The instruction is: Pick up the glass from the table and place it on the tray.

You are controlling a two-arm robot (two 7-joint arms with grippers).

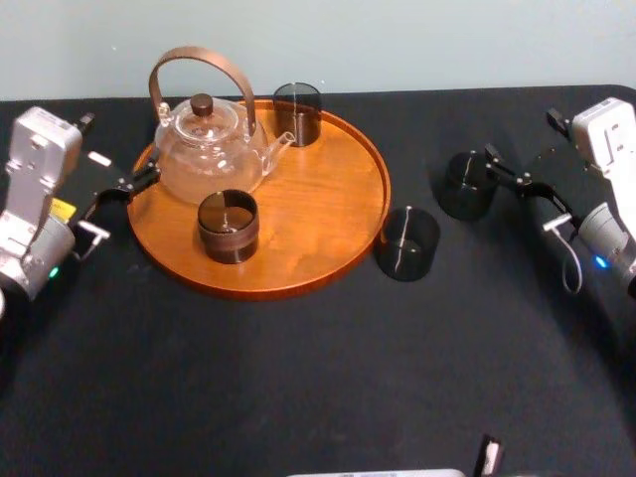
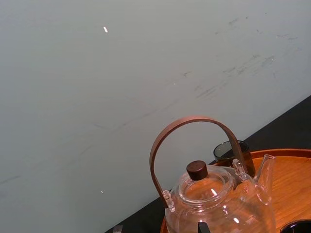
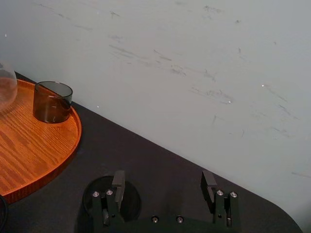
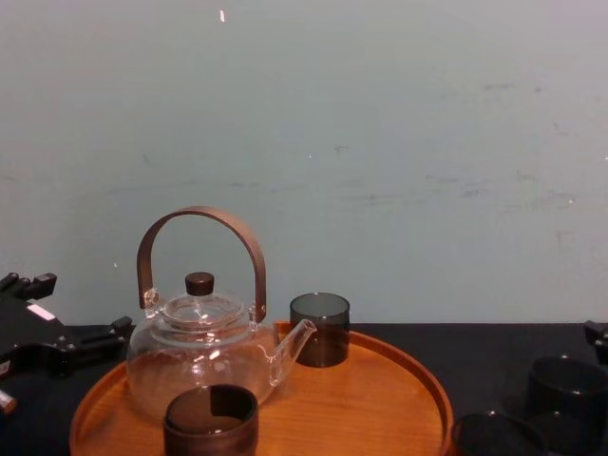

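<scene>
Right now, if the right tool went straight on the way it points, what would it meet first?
Most likely the short dark smoked glass cup on the matte black table, right at its tips. The right tool is open, one finger in line with the cup's rim.

A plain pale grey-green painted wall (image 4: 408,123) rises along the far edge of the flat matte black worktop (image 1: 298,397). Faint dark scuffs and scratches (image 3: 209,92) streak it. A tiny bright speck (image 4: 222,15) shows high on the left. The light is soft and even.
</scene>
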